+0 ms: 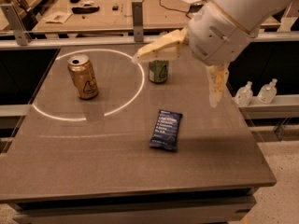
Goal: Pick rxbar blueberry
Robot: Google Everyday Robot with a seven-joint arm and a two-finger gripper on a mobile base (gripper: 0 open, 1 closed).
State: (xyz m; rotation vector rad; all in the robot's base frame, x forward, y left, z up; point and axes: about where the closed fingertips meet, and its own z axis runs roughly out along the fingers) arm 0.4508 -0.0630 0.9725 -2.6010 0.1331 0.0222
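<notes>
While hand [174, 81] hangs spread wide, empty, over table [93, 171], rxbar blueberry [166, 129] lies mid-surface w/ workbench [117, 17] behind.

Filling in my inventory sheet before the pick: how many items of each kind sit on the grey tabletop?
Cans: 2 (gold aluminium can, green aluminium can)
Snack bars: 1 (flat dark blue foil-wrapped rxbar blueberry)
Total: 3
The cream two-finger gripper hovers open over the table by the green can, holding nothing.
</notes>
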